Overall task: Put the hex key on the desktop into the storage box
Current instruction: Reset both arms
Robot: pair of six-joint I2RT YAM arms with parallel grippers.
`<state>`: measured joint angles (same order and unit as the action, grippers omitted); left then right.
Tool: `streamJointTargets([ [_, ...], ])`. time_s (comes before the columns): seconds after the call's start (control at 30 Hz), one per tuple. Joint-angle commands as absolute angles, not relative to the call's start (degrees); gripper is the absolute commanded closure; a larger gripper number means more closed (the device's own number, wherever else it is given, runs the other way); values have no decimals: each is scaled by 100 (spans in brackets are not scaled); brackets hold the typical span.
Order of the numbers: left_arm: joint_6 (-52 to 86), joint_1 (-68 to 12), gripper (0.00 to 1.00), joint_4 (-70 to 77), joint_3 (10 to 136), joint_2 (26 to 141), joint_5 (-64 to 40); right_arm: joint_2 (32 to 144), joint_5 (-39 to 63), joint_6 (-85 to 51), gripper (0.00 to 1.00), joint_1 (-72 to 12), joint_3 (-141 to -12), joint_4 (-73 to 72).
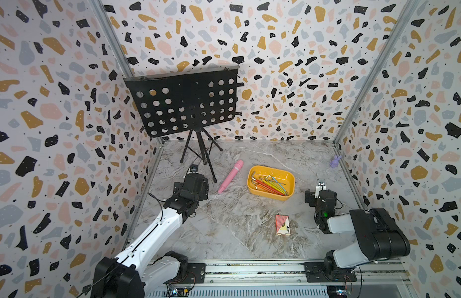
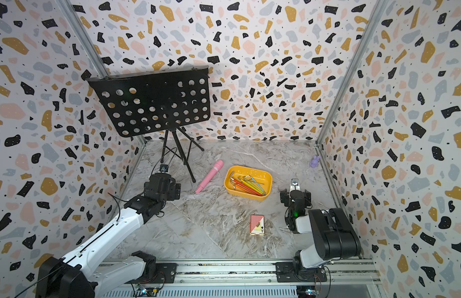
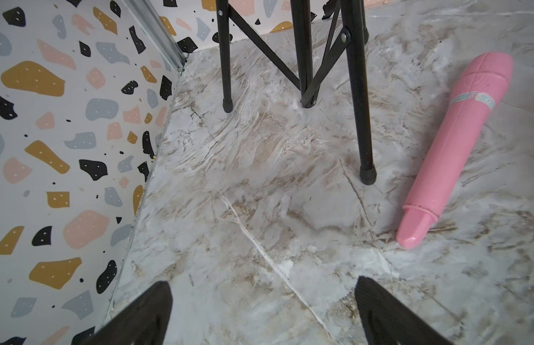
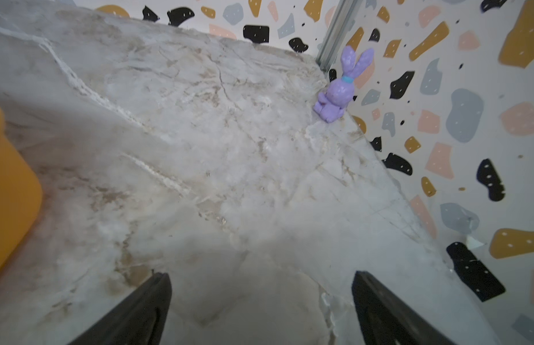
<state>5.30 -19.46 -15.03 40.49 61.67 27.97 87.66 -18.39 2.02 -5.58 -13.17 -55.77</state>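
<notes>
Desktop of grey-white marble pattern fills the floor of the terrazzo-walled cell. Farthest left, the left gripper hovers above bare marble, its two black fingers spread wide with nothing between them. It points toward the feet of the black perforated music stand, which stands on its tripod in the back left corner. Just beside the nearest tripod leg lies a pink toy microphone, flat on the surface and slanted. Right of it, and apart from it, sits the yellow storage box. A bundle of coloured hex keys lies inside on the bottom of the box, in red, orange, yellow, green and blue, with their bent ends toward its left wall. Nearer the rail lies a red playing-card box. Further right, the right gripper is likewise fully parted and empty, low over the marble just beside the box's right end. A purple rabbit figurine sits upright against the right wall.
</notes>
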Motion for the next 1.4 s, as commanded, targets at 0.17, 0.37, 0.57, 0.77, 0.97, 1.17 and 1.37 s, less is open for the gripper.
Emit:
streamJointTargets([
  [0.17, -463, -1840, 0, 2069, 2742, 6663, 3309, 8643, -1714, 101, 0, -540, -1649, -5732],
  [0.37, -374, -1812, 0, 3299, 2286, 7344, 3380, 8715, -1898, 78, 0, -540, -1663, -5857],
  [0.57, -647, -1837, 0, 4972, 1820, 8003, 3555, 8667, -1906, 44, 0, -539, -1679, -5731],
  [0.77, -615, -1835, 0, 4790, 1839, 7933, 3502, 8690, -1894, 62, 0, -544, -1679, -5791],
  [0.97, -725, -1833, 0, 5404, 1417, 7810, 3141, 8692, -1893, 55, 0, -542, -1680, -5772],
  [1.17, -263, -1377, 0, 5101, 1494, 7797, 2658, 8692, -1891, 58, 0, -537, -1679, -5772],
  [1.37, 205, -729, 0, 4944, 1728, 8132, 2084, 8709, -1890, 64, 0, -543, -1831, -5516],
])
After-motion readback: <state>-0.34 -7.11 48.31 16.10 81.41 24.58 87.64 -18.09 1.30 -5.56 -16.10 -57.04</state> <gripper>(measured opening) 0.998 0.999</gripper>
